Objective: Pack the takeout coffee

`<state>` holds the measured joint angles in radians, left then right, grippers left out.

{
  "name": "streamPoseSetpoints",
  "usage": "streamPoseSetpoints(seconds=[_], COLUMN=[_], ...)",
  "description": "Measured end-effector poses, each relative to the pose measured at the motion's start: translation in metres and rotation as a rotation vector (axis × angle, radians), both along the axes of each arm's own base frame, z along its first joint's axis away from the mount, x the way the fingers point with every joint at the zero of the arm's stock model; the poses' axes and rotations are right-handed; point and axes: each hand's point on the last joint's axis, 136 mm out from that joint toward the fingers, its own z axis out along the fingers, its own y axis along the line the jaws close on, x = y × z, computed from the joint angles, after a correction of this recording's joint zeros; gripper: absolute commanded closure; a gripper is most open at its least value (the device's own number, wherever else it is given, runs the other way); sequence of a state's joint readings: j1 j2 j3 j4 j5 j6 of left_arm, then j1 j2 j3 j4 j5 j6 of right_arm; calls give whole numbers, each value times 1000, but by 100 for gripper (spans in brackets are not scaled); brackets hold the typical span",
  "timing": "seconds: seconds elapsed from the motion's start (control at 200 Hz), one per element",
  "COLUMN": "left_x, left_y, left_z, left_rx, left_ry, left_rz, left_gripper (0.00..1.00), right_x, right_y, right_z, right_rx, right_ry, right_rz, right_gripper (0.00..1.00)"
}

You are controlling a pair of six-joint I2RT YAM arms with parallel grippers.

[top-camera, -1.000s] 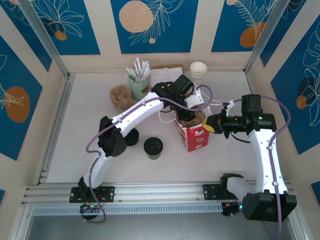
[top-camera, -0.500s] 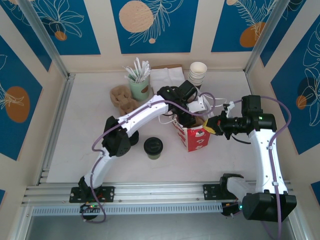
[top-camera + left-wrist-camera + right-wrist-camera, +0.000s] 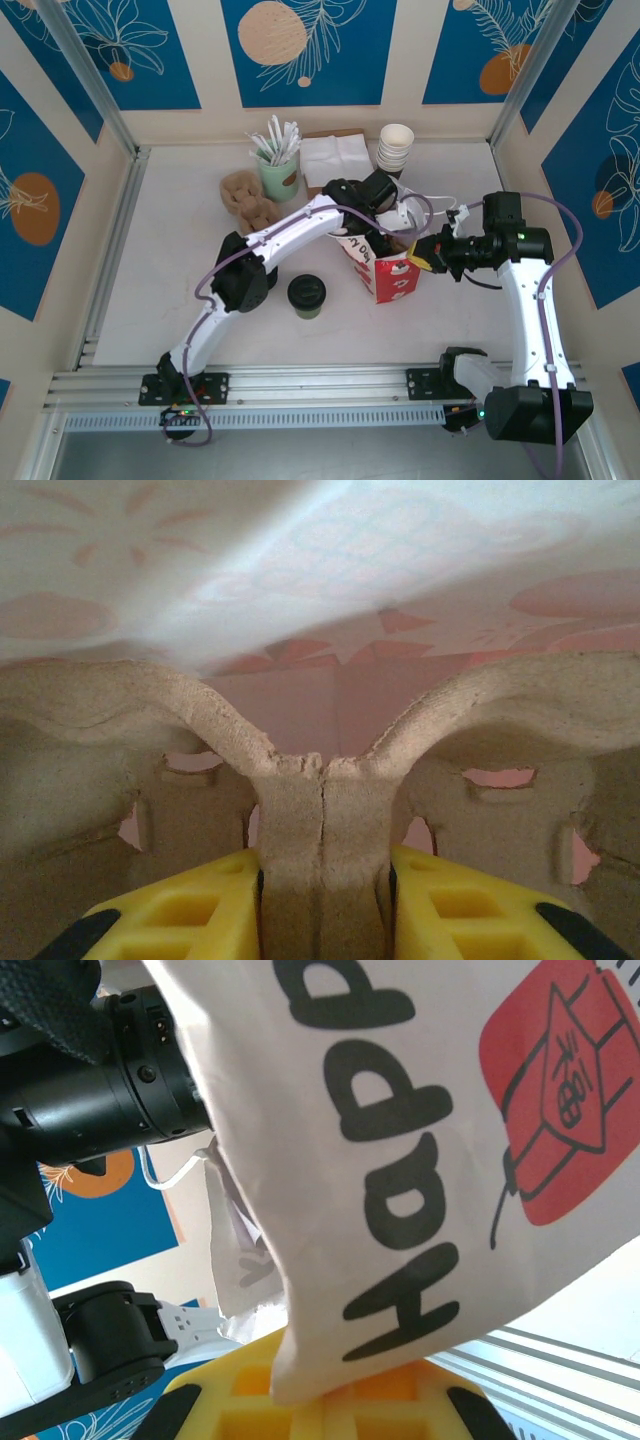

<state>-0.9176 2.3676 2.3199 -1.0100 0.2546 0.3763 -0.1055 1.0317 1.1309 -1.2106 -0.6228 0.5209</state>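
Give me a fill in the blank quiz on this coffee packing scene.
1. The takeout coffee stands on the table wearing a ____ lid.
2. The left gripper holds the cup carrier inside the paper ____.
3. The stacked white cups have no ____.
Missing: black; bag; lids.

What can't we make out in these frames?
- Floor of the white-and-red paper bag: top view, the left arm's wrist covers its mouth; left wrist view, the brown moulded-pulp cup carrier blocks it.
- Carrier's lower part: cut off by the left wrist view's bottom edge, behind the left gripper.
- Fingertips of the right gripper: right wrist view, bag wall covers them.
- Fill of the dark paper cup with round black lid: top view, lid hides it.
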Motion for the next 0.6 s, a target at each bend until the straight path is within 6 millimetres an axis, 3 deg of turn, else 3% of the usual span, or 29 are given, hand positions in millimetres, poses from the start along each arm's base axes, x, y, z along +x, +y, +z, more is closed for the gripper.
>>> streamPoseSetpoints(seconds=[0.36, 0.6], left_x=[-1, -1], left_y=[-2, -2], left_z=[-9, -15], left_rx=[9, 18], left_ry=[15, 25], left_rz=[-3, 1], left_gripper=[67, 58], right_x=[-1, -1], right_y=[-3, -4], right_z=[-1, -1], right_rx=[-8, -8], right_ry=[3, 3], right_rz=[-7, -13], right_gripper=[100, 100])
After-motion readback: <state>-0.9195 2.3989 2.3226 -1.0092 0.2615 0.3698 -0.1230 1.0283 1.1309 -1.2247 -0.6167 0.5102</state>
